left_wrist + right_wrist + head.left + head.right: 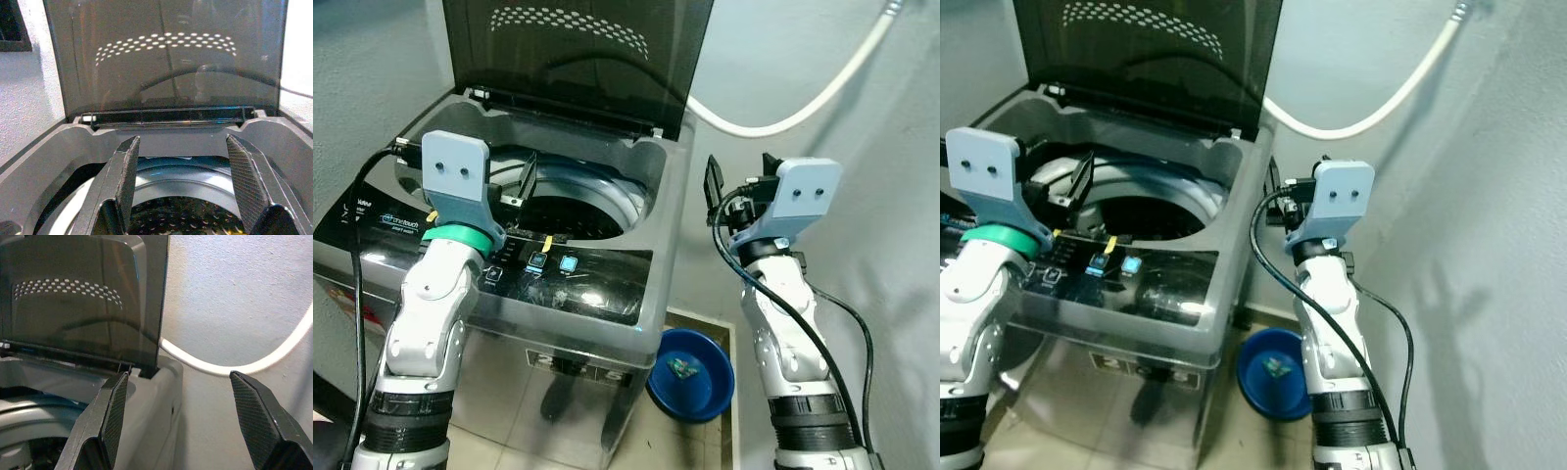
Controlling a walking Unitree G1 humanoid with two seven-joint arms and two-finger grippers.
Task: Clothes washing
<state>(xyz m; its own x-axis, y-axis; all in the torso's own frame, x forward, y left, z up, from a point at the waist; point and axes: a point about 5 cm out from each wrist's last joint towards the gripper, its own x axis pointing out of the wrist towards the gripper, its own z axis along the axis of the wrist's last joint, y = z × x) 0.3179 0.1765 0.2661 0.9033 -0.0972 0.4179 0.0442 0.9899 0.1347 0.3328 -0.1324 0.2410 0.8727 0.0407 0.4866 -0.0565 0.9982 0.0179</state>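
left gripper [178, 188] wide open, empty, over the drum [573, 211]; right gripper [188, 423] open, empty, off the washer's [607, 294] right edge; risk: clipping the raised lid [578, 59].

The washing machine [607, 245] drum opening [573, 211] lies uncovered, with its dark lid [578, 49] standing upright behind it. A white hose [783, 117] hangs across the wall beside the machine, and a blue basin [690, 372] sits on the floor there.
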